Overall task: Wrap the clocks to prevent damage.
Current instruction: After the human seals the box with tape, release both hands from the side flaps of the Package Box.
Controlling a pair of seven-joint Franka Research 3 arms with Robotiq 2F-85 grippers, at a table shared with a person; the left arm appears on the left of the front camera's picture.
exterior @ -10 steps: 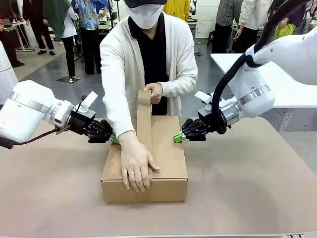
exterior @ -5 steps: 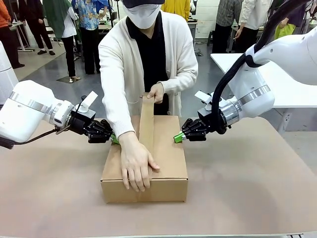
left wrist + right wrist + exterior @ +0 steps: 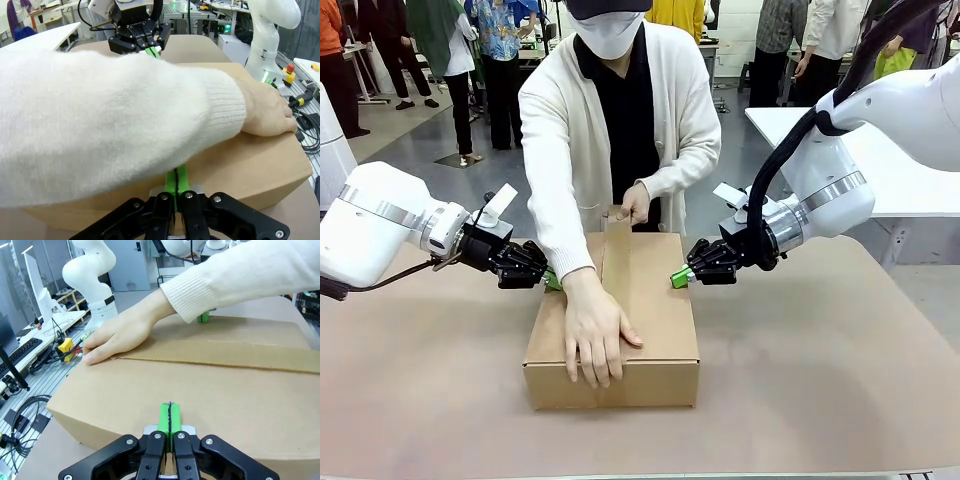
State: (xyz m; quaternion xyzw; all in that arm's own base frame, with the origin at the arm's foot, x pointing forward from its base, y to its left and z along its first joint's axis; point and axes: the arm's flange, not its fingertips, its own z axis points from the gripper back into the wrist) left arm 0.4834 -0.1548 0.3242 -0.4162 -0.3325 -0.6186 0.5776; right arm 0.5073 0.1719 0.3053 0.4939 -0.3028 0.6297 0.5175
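The clocks are out of view. A shut cardboard box (image 3: pixel 655 300) sits mid-table. A person lays a brown paper tape strip (image 3: pixel 616 250) along its top. One hand (image 3: pixel 595 340) presses the strip at the near edge, and the other hand (image 3: pixel 636 203) holds its far end. My left gripper (image 3: pixel 550 280) is shut, its green tips at the box's left side, under the person's white sleeve (image 3: pixel 100 115). My right gripper (image 3: pixel 678 277) is shut too, with its tips at the box's right side. In the wrist views, the left gripper (image 3: pixel 177 182) and right gripper (image 3: pixel 169 415) have their tips over the edges of the box's top.
The brown table (image 3: pixel 820 390) has free room in front of and beside the box. A white table (image 3: pixel 890 170) stands at the back right. Cables and a yellow stop button (image 3: pixel 65 346) lie past the near table edge. People stand far behind.
The person's far hand has lowered the raised tape strip toward the box's far edge. Both grippers and the box have stayed where they were.
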